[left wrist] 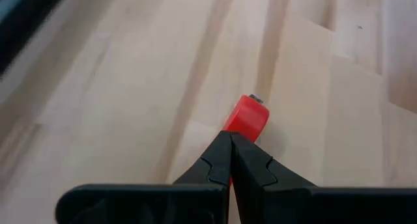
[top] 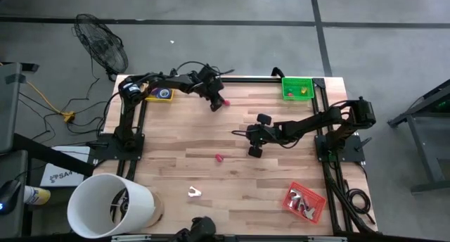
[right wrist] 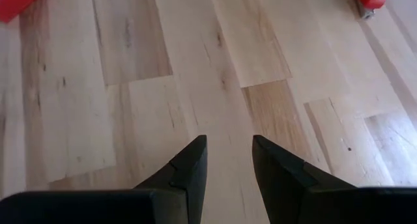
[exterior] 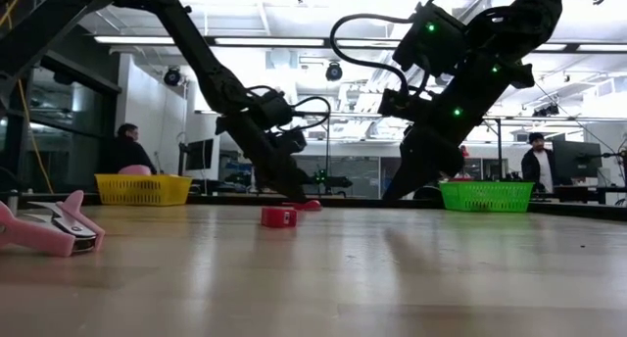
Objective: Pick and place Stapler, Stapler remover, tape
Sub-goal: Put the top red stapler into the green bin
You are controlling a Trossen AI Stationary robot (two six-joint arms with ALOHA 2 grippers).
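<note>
- My left gripper (top: 218,103) sits at the table's far side, fingers pressed together, tip touching a red stapler (left wrist: 247,118).
- My right gripper (top: 254,151) hovers mid-table, fingers parted, holding nothing.
- A small pink piece (top: 219,157) lies mid-table; a pink staple remover (top: 195,193) nearer the front.

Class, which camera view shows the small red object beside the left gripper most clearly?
The left wrist view: the small red object fills the middle, just beyond the shut left gripper. The high view shows only a red dot; the low view a sliver; the right wrist view a cropped red piece, perhaps the same.
</note>
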